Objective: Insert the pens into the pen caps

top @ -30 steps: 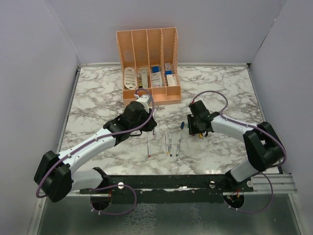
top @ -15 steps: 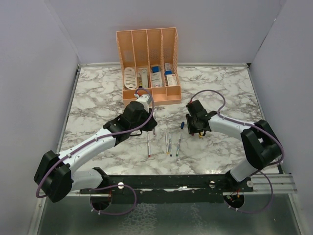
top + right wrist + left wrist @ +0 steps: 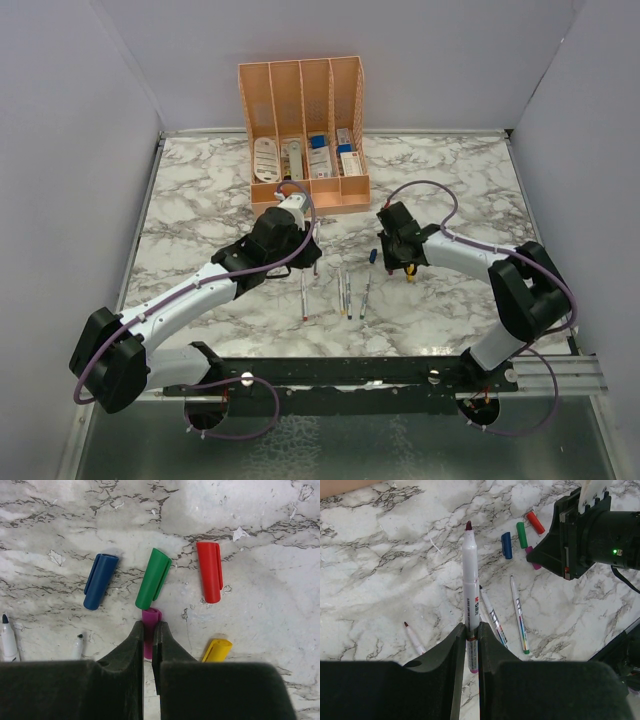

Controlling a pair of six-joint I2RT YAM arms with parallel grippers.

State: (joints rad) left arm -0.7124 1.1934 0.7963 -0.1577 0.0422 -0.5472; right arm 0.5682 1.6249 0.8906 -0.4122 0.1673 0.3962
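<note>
My left gripper [image 3: 471, 630] is shut on a grey-white pen [image 3: 471, 575] with a dark purple tip, which points away from the wrist above the table. My right gripper [image 3: 148, 627] is shut on the purple pen cap [image 3: 150, 616], low at the marble table. Just beyond its fingers lie the blue cap [image 3: 100, 581], green cap [image 3: 153, 578] and red cap [image 3: 209, 571]; the yellow cap [image 3: 216, 650] lies to the right of the fingers. A red-tipped pen [image 3: 414, 637] and three more pens [image 3: 492, 617] [image 3: 518, 615] rest on the table between the arms.
A peach organiser [image 3: 305, 140] with white boxes and cards stands at the back of the marble table [image 3: 200, 190]. Both grippers, left [image 3: 312, 258] and right [image 3: 400, 258], hang near the table's middle, with the loose pens [image 3: 345, 290] between them. Grey walls stand on three sides.
My right gripper has slid a little left and closed its jaws on the purple cap. The left arm and its pen have not moved.
</note>
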